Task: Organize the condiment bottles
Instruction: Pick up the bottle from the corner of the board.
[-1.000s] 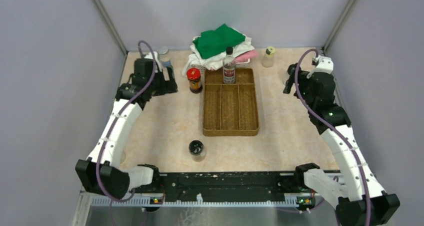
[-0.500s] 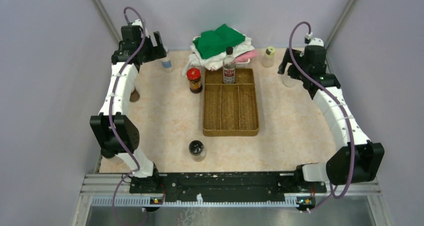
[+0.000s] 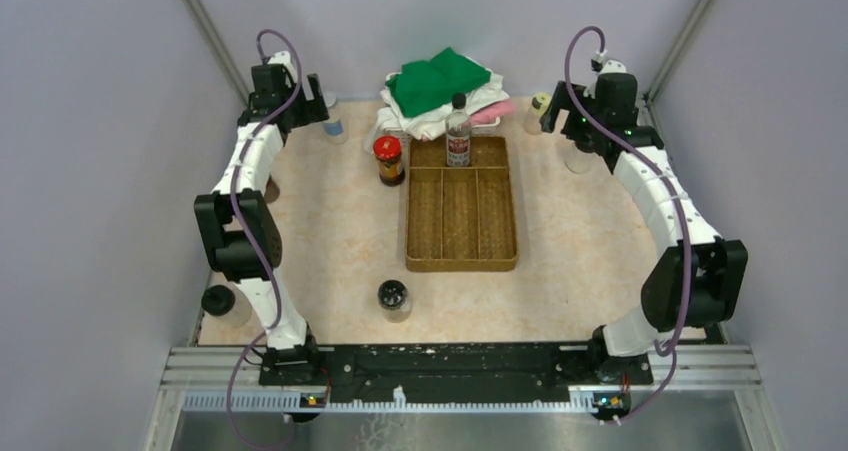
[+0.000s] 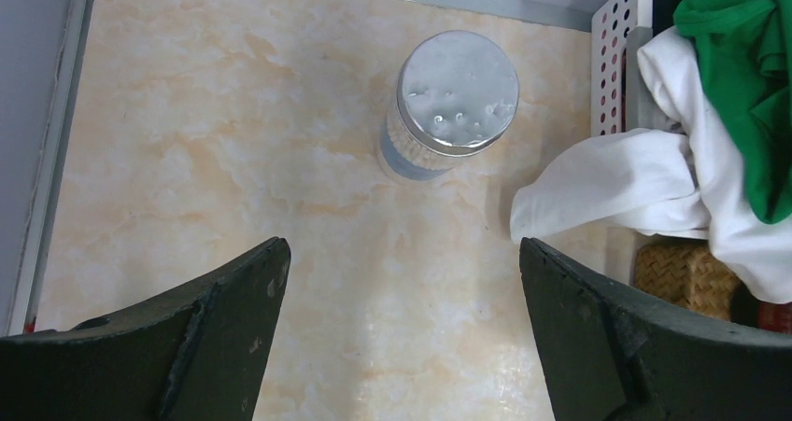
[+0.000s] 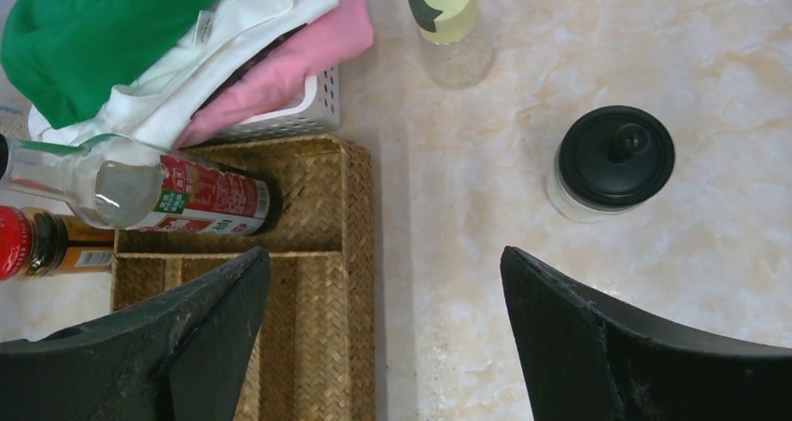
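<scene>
While only the tall bottle (image 3: 458, 131) stands in the tray (image 3: 411, 221), the grey-lidded jar (image 4: 456, 90) and black-lidded jar (image 5: 612, 160) wait outside; the left gripper (image 4: 402, 262) and right gripper (image 5: 383, 262) hover above them, jaws apart, empty.

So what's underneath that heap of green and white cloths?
A white perforated basket shows beneath the cloths, with a pink cloth tucked under the white one and draped over its rim. Whatever else lies inside the basket is covered, so it cannot be told.
</scene>
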### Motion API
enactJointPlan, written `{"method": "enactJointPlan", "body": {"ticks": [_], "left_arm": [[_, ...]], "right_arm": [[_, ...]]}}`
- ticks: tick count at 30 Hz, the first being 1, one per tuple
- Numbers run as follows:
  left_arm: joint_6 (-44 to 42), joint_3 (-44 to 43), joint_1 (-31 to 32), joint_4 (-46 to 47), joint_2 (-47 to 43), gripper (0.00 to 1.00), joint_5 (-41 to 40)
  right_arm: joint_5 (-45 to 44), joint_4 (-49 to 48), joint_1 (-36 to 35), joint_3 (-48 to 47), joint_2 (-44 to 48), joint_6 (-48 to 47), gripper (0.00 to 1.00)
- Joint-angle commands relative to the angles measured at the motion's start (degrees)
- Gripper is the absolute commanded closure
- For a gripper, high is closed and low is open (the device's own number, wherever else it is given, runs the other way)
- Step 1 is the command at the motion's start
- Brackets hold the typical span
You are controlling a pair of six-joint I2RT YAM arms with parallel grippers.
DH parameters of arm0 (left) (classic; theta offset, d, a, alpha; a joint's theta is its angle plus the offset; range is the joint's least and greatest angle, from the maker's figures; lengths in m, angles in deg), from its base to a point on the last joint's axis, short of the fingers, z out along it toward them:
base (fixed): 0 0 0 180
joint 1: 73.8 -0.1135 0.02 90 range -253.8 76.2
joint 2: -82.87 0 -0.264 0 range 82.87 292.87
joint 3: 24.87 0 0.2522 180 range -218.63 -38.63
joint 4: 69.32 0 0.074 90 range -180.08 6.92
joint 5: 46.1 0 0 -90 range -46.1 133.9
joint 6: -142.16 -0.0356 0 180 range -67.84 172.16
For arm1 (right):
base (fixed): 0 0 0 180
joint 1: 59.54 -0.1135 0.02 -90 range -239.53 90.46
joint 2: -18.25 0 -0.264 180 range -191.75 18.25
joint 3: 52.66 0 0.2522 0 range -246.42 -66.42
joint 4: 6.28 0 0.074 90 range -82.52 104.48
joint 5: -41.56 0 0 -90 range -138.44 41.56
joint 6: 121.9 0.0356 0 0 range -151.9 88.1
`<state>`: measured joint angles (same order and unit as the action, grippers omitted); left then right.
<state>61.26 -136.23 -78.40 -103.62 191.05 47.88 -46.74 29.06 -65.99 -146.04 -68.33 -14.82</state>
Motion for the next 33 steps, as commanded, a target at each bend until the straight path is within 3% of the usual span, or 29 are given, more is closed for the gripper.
{"method": "enactJointPlan", "body": {"ticks": [1, 6, 19, 33], "left_arm": [[-2.2, 2.8, 0.3, 12.4, -0.4, 0.01, 0.2], [-3.7, -0.6, 0.6, 13.6, 4.9, 0.01, 1.3], [-2.7, 1.0, 1.7, 23.7, 10.2, 0.01, 8.2], [-1.5, -0.7, 2.2, 27.4, 15.8, 0.02, 5.4]], "right_arm": [[3.8, -4.6, 0.1, -0.4, -1.7, 2.0, 0.09], [4.5, -5.5, -0.2, -0.7, -4.1, 2.0, 0.09], [6.9, -7.8, -0.8, -0.7, -8.7, 2.4, 0.1], [8.1, -9.8, -1.3, 0.3, -11.9, 1.9, 0.1]]}}
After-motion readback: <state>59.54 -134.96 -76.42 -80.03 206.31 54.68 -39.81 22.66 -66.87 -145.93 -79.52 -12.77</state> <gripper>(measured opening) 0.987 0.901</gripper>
